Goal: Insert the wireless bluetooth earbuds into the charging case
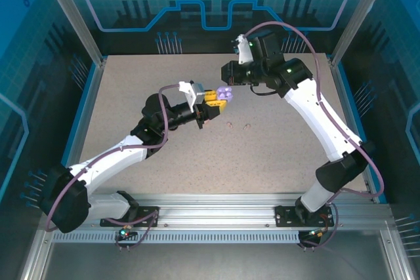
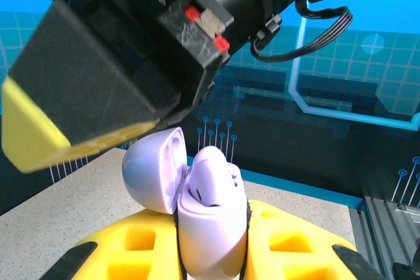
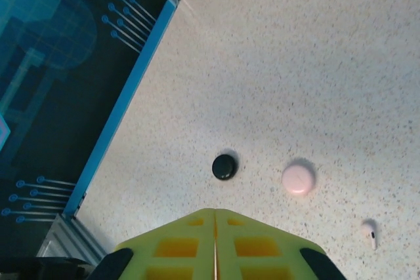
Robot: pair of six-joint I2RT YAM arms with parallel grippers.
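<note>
Reaching forward from its base, the left arm tilts the left gripper (image 1: pixel 217 100) upward, its yellow fingers clamped on the open lilac charging case (image 2: pixel 210 227), whose lid is tipped back. Arching high and bending down, the right arm sets the right gripper (image 3: pixel 215 218), fingers pressed together with nothing visible between them, just beyond that case. Two tiny earbuds (image 1: pixel 228 122) lie on the table (image 1: pixel 131 96), nearer the bases than the case.

Speckled table (image 3: pixel 295 63): black case (image 3: pixel 224 166), pink case (image 3: pixel 298 179), earbud (image 3: pixel 370 233)
</note>
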